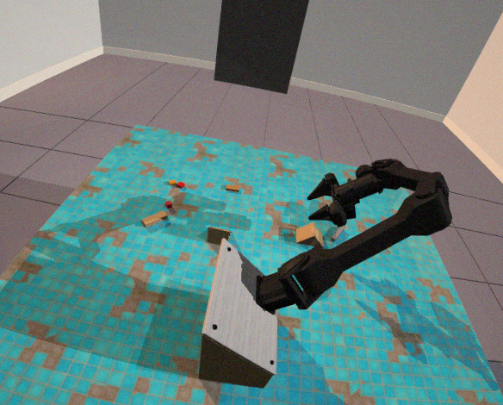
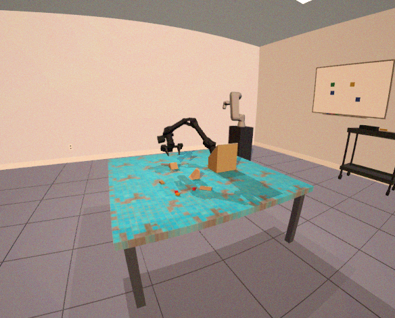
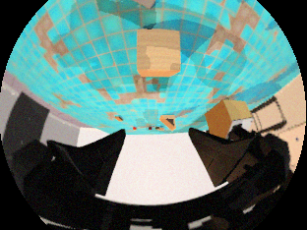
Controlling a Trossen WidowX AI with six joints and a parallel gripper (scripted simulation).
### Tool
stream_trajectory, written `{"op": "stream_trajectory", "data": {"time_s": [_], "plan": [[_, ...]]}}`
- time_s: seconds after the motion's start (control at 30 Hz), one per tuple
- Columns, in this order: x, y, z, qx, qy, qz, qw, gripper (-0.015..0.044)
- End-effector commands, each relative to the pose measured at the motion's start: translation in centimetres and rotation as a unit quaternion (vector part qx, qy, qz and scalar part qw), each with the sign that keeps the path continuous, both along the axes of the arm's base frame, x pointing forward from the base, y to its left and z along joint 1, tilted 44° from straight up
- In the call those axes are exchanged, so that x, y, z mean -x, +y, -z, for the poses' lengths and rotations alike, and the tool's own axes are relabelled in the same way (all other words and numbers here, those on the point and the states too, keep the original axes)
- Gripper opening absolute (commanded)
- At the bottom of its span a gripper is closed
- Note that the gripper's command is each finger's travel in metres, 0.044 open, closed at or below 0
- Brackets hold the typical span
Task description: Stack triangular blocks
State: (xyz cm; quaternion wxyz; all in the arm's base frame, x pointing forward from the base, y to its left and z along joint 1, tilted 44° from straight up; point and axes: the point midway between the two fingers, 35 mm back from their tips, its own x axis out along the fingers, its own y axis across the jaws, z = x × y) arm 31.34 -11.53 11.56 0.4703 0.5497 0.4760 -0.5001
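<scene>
One wooden triangular block [image 1: 309,234] [image 2: 173,166] [image 3: 158,51] appears to rest on the tabletop near the arm; its sloped face cannot be made out surely. My gripper [image 1: 309,208] [image 2: 174,154] [image 3: 157,132] is wide open and empty, raised above the table near that block and apart from it. The other triangular block [image 1: 218,235] [image 2: 195,174] [image 3: 168,121] stands apart from the first, closer to the big box. In the top view the big box's upper edge partly hides it. The two blocks do not touch.
A big box with a grey sloped panel [image 1: 243,314] [image 2: 226,159] [image 3: 223,118] stands beside the arm's base. A wooden plank [image 1: 155,218] [image 2: 205,188], a red piece [image 1: 168,204] [image 2: 193,189] and a small wooden piece [image 1: 232,188] [image 2: 161,182] lie farther out. A pale strip [image 1: 338,233] lies behind the arm.
</scene>
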Motion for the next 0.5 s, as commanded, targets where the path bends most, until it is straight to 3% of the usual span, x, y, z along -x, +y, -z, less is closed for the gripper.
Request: {"op": "stream_trajectory", "data": {"time_s": [0.0, 0.17, 0.3, 0.47], "plan": [[0.3, 1.4, -1.9, 0.001, -0.005, 0.005, 1.0, 0.044], [0.0, 0.9, -1.7, 0.006, -0.01, -0.032, 0.999, 0.044], [-0.1, -0.3, -2.1, 0.019, -0.017, -0.202, 0.979, 0.044], [-0.1, -1.9, -2.7, 0.033, -0.024, -0.415, 0.909, 0.044]]}}
